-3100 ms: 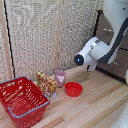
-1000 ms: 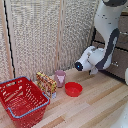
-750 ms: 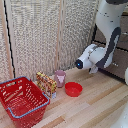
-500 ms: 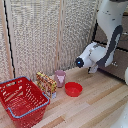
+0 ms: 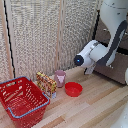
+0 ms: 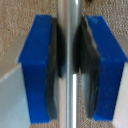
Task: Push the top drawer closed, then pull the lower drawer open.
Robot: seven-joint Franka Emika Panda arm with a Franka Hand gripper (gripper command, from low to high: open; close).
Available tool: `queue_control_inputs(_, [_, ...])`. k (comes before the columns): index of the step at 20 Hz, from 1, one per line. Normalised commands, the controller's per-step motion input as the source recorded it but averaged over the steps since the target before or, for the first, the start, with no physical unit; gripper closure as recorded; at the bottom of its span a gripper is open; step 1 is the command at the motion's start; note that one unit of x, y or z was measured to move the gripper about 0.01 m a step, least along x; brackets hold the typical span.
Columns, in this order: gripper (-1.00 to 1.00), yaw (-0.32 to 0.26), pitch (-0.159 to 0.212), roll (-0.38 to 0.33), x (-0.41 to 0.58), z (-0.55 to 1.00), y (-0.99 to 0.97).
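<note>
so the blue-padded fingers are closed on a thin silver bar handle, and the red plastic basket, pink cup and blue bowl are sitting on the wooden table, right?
One error: the bowl is red, not blue, as the exterior view shows. The rest stands: the blue-padded fingers flank the thin silver bar handle, and the red plastic basket and pink cup sit on the wooden table.

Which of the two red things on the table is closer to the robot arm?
The small red bowl; the red shopping basket sits farther away at the exterior view's left.
</note>
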Motion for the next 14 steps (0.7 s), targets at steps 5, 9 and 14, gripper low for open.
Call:
queue_control_inputs(5, [1.00, 0.034, -0.008, 0.113, 0.000, 0.16, 0.44])
queue_control_inputs(9, [1.00, 0.000, -0.002, 0.069, 0.006, 0.12, 0.42])
queue_control_inputs(14, [-1.00, 0.000, 0.000, 0.023, 0.024, 0.11, 0.36])
